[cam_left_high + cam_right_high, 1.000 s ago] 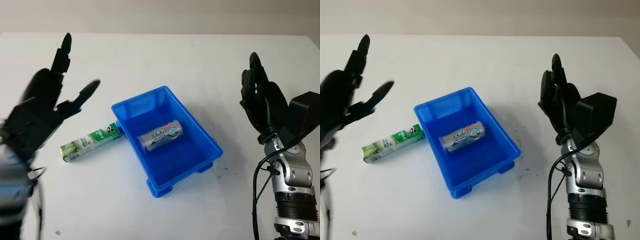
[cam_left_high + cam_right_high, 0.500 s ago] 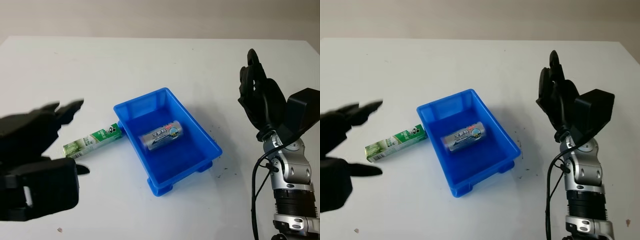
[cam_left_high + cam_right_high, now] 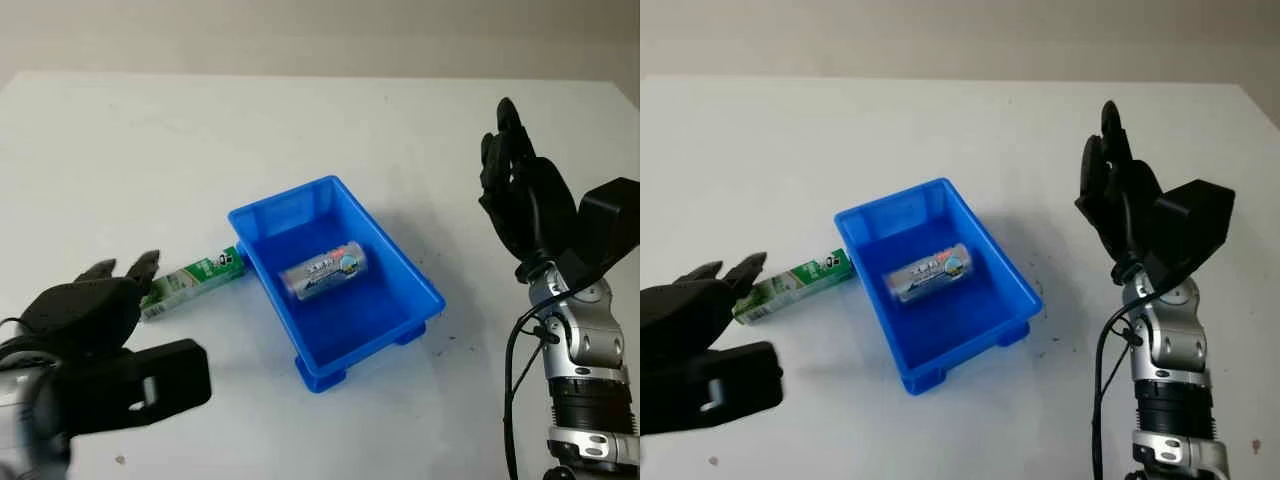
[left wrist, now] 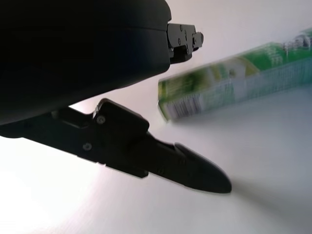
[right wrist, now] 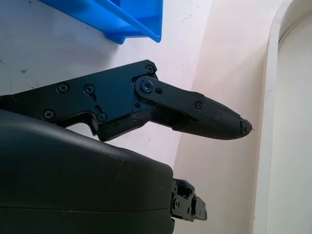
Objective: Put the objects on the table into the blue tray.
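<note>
**Mia:** Where is the left hand (image 3: 95, 310)?

**Ben:** It is low over the white table (image 3: 250, 120), at the near left. It holds nothing. Its fingers (image 3: 145, 268) reach out forward, and their tips are right at the near end of the green box (image 3: 195, 280).

**Mia:** Is it touching the green box?

**Ben:** I cannot tell. In the left wrist view the green box (image 4: 234, 83) lies flat on the table just past one black finger (image 4: 195, 170), with a bit of table showing between them.

**Mia:** And the blue tray (image 3: 420, 290)?

**Ben:** It sits past the far end of the green box, further from the left hand. The box's far end is just beside the tray's side wall. A silver can (image 3: 322, 273) lies on its side inside the tray.

**Mia:** What about the right hand (image 3: 520, 195)?

**Ben:** It is up in the air on the other side of the tray, well apart from it. It is open and holds nothing, with its fingers pointing forward.
</note>
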